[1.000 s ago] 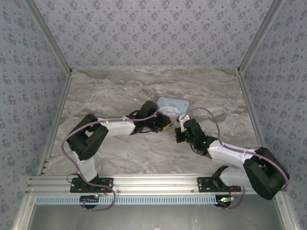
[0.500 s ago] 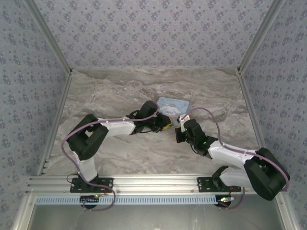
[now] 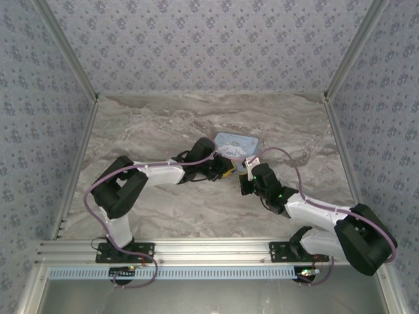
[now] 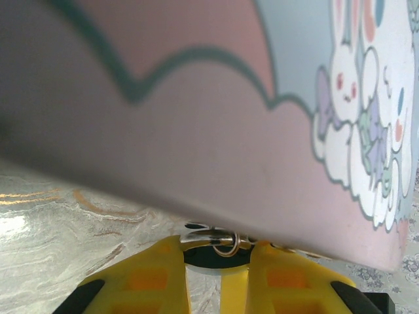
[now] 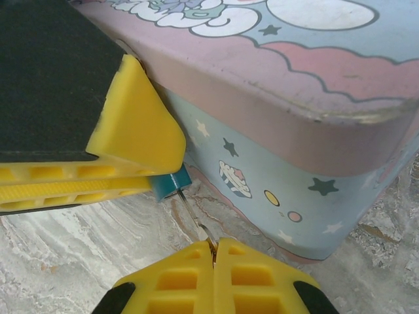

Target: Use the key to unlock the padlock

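The tin (image 5: 275, 167) is a rounded-corner box of painted metal. Its lid is mostly pale blue with a pink border, scalloped clouds and a white bunny, and its pale blue side carries stars and small sweets. It sits on a table (image 5: 52, 252) of polished grey-white marble with brown veins. In the top view, patterned walls (image 3: 209, 46) enclose the table.

The left hand (image 4: 217, 256) has blocky yellow plastic fingers with ribbed recesses, and they are clamped on the padlock (image 5: 171, 184). It is held just beside the tin's lower wall, low over the table. In the right wrist view it appears as a small teal-blue block poking out from between the fingertips, with the rest of its body buried in the grip. In the left wrist view a thin wire ring (image 4: 226, 245) and a dark shape sit between the same fingertips. They are too blurred and too close to the tin's edge to sort out.

The right hand (image 5: 214, 252) is pinched tight, its two yellow fingers meeting with no gap. They nip the end of the key (image 5: 192, 210), which shows as a thin silvery sliver running slantwise up to the padlock's face. Whether its tip is inside the keyhole cannot be made out. The key's head is hidden in the grip.

In the top view both hands meet at the tin's near edge, and the padlock and key are too small to pick out.
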`<action>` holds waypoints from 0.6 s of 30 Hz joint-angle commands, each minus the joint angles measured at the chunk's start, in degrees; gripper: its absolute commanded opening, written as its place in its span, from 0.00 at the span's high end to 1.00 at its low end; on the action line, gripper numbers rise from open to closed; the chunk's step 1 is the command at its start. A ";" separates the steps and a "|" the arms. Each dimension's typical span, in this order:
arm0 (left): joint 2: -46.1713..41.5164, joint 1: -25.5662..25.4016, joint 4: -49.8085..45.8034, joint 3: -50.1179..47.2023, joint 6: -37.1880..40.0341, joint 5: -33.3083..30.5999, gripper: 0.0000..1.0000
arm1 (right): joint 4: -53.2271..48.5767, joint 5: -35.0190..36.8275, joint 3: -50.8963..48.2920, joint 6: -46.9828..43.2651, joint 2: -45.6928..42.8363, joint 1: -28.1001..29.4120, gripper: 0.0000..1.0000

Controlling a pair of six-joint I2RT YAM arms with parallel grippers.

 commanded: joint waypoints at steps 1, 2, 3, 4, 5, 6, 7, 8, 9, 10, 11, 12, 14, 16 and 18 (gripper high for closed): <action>-3.06 -0.03 0.53 1.59 -1.38 1.61 0.81 | 2.51 0.44 0.56 0.15 1.04 0.58 1.00; -3.11 0.05 0.44 1.59 -1.46 1.70 0.81 | 2.51 0.57 0.78 -0.02 1.29 0.62 1.00; -3.17 0.01 0.40 1.59 -1.65 1.72 0.81 | 2.51 1.05 1.00 -0.29 1.58 0.87 1.00; -3.26 0.01 0.32 1.67 -1.81 1.95 0.81 | 2.71 1.42 1.11 -0.47 1.81 1.03 1.00; -3.35 0.04 0.15 1.69 -2.01 2.13 0.81 | 3.16 1.63 1.12 -0.71 2.08 1.11 1.00; -3.43 0.01 -0.16 1.84 -2.13 2.28 0.81 | 3.63 1.81 1.17 -0.83 2.30 1.27 1.00; -3.52 0.03 -0.43 2.01 -2.13 2.41 0.81 | 4.22 2.11 1.12 -0.84 2.43 1.24 1.00; -3.61 -0.01 -0.73 2.03 -2.17 2.50 0.81 | 4.94 2.33 0.97 -0.76 2.54 1.29 1.00; -3.78 0.00 -1.00 2.03 -2.17 2.50 0.81 | 5.78 2.64 0.77 -0.67 2.70 1.25 1.00; -3.95 0.04 -1.32 2.08 -2.18 2.48 0.81 | 6.65 2.69 0.48 -0.41 2.70 1.27 1.00; -4.13 0.00 -1.62 2.08 -2.13 2.50 0.81 | 7.62 2.60 0.17 -0.25 2.83 1.31 1.00; -4.22 -0.01 -1.93 2.18 -2.09 2.55 0.81 | 8.57 2.37 -0.13 -0.17 2.87 1.28 1.00; -4.48 0.04 -2.30 2.41 -2.08 2.50 0.81 | 10.08 1.22 -0.42 0.10 3.09 1.07 1.00; -4.58 0.04 -2.61 2.70 -1.97 2.50 0.81 | 11.47 -0.91 -0.70 0.84 3.44 0.42 1.00; -4.58 0.00 -2.96 2.99 -1.73 2.59 0.81 | 13.06 -3.42 -0.90 1.68 3.82 -0.44 1.00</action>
